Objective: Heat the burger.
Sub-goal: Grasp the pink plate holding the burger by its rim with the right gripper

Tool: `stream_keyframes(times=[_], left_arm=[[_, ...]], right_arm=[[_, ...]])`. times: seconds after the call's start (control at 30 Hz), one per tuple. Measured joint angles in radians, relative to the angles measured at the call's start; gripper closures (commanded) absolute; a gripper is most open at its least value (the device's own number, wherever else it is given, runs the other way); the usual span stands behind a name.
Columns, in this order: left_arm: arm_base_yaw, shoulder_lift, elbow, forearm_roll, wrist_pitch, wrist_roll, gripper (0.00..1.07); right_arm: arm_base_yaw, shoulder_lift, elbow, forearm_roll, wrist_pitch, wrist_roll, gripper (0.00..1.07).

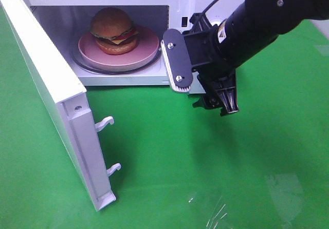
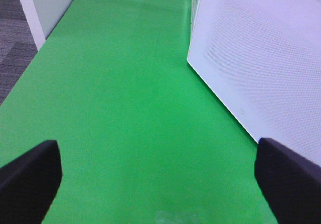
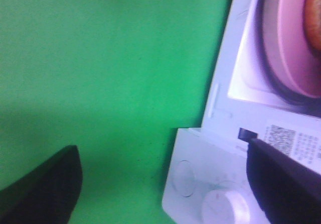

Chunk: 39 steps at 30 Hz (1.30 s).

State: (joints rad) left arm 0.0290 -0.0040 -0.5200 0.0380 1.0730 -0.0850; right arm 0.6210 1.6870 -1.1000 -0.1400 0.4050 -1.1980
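Note:
The burger (image 1: pixel 113 29), with a brown domed bun, lettuce and cheese, sits on a pink plate (image 1: pixel 146 52) inside the open white microwave (image 1: pixel 177 3). My right gripper (image 1: pixel 198 81) hovers in front of the microwave's right side, just outside the cavity, open and empty. In the right wrist view its fingers (image 3: pixel 45 189) frame the green mat and the microwave's control panel (image 3: pixel 210 184), with the plate (image 3: pixel 288 43) and a sliver of burger (image 3: pixel 315 23) at the edge. My left gripper (image 2: pixel 158 184) is open and empty over the mat, beside the microwave's side wall (image 2: pixel 261 58).
The microwave door (image 1: pixel 51 90) stands swung wide open to the left, its two latch hooks (image 1: pixel 105 122) pointing out over the green mat (image 1: pixel 205 167). A glass turntable (image 1: pixel 85 62) lies under the plate. Round knobs (image 3: pixel 225 209) sit on the control panel.

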Motion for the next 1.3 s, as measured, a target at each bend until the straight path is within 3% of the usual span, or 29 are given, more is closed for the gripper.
stream_keyframes(times=[0.4,1.3], left_arm=[[0.0,0.0,0.0,0.0,0.0,0.0,0.1],[0.0,0.0,0.0,0.0,0.0,0.0,0.1]], right_arm=[[0.034,0.151,-0.173,-0.082,-0.055,0.129,0.22],[0.045,0.462,-0.476,-0.09,-0.11,0.178,0.24]])
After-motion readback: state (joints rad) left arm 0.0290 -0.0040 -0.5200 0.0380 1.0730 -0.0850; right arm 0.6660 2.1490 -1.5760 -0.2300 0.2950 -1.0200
